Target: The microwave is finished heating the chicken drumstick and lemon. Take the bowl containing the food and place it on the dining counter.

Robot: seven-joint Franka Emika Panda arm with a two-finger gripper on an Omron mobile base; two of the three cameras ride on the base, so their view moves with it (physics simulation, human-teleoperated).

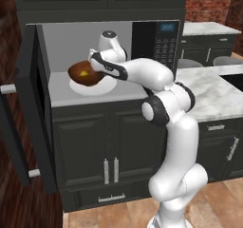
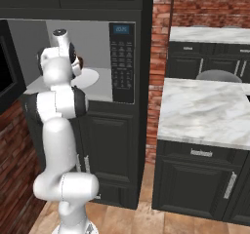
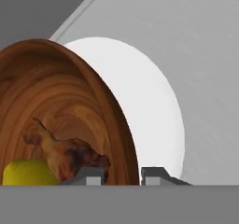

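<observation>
The bowl (image 1: 84, 73) is inside the open microwave (image 1: 156, 42), held just above a white plate (image 1: 92, 86) on the microwave's grey floor. In the hand view the bowl (image 3: 60, 111) fills the left side with its wooden inside turned toward the camera, and its rim runs down between the two fingertips (image 3: 93, 175). The hand (image 3: 122, 176) is nearly closed, pinching the bowl's wall at the rim: one fingertip inside, the other outside, toward the plate (image 3: 149, 125). From the left base view the hand (image 1: 97, 63) meets the bowl at its right edge.

Inside the bowl lie one drumstick (image 3: 65, 150) and one lemon (image 3: 28, 171). The drumstick's long axis runs from its thin bone end at upper left in the hand view to its thick, dark end at lower right, close to the inner fingertip. The lemon sits just beside it at the lower left, partly hidden by the gripper's grey body; in the left base view it shows as a yellow spot (image 1: 84, 73) in the bowl's middle.

The microwave door (image 1: 28, 103) stands swung wide to the left. The button panel (image 2: 122, 62) with its blue display is at the right of the opening. To the right, apart from the microwave, is the marble table (image 2: 205, 108) over dark cabinet fronts.
</observation>
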